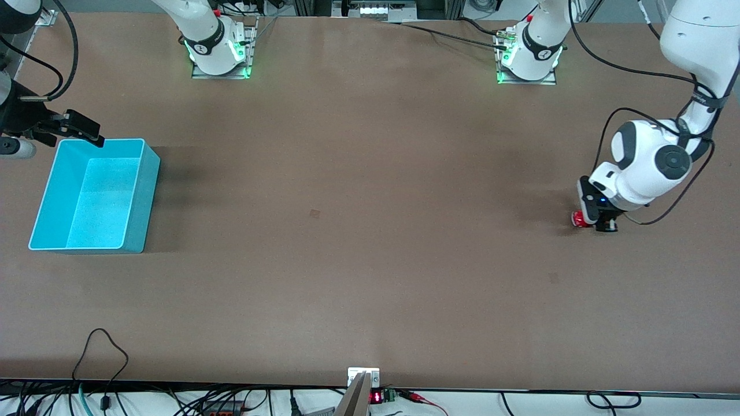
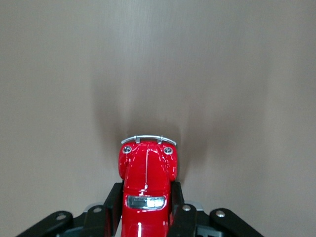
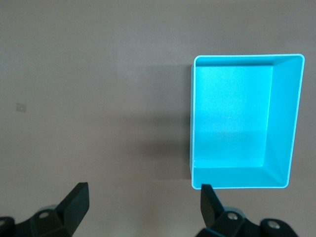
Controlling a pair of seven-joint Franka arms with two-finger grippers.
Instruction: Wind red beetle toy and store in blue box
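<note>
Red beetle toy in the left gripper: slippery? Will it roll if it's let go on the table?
Likely slippery: the red beetle toy has a glossy rounded body, and the left gripper pinches only its sides. Probably light, being tiny beside the blue box. As a toy car, it may roll if released.

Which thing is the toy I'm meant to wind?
Look at the left arm's end of the table, under the left pincer. The beetle sits between its fingers: tiny, glossy red, silver bumper. The only other item is the big blue box.
</note>
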